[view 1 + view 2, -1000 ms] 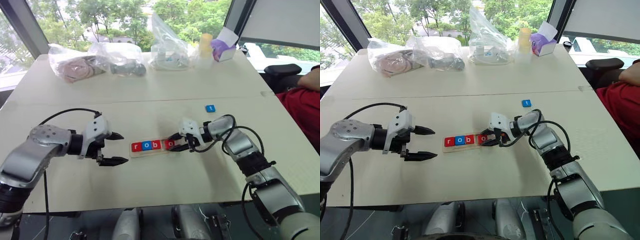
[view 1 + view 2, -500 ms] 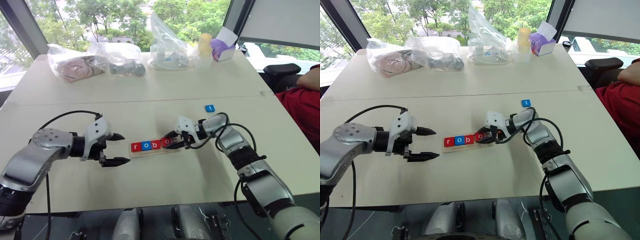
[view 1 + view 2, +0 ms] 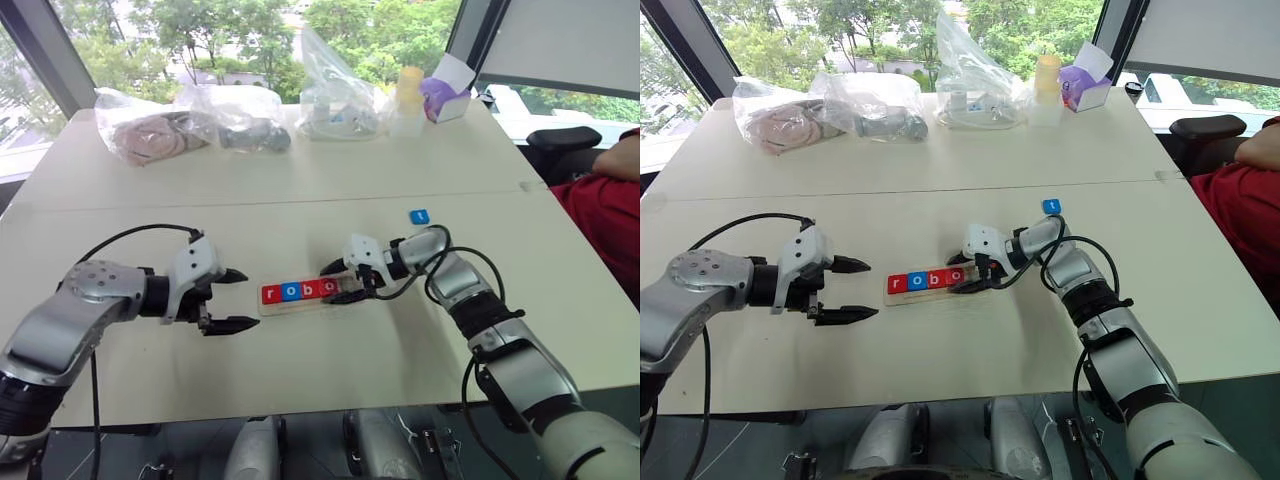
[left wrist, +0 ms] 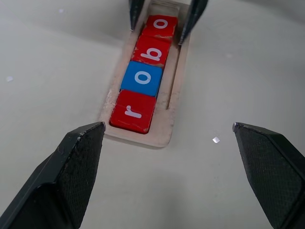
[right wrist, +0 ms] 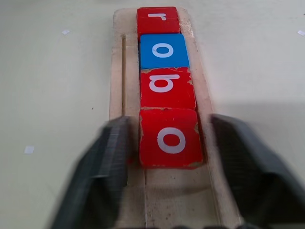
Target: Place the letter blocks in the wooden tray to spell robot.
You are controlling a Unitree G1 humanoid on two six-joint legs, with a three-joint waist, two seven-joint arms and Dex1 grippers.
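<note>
**Now four tiles sit in the tray, the t apart**

Here the tray lies on the table between the two grippers. Four tiles fill it in a row, edge to edge: red r, blue o, red b, and a second o, red. The slot at the tray's right end, past that red o, is bare wood.

The right gripper is at that end of the tray, its fingers spread and standing either side of the red o. In the right wrist view a gap shows between the tile and one finger; whether the other finger touches it cannot be told.

The left gripper hangs near the tray's left end, apart from it, jaws wide and holding nothing.

The blue t lies on the table well apart from the tray, beyond the right arm. Plastic bags sit along the far edge of the table.
</note>
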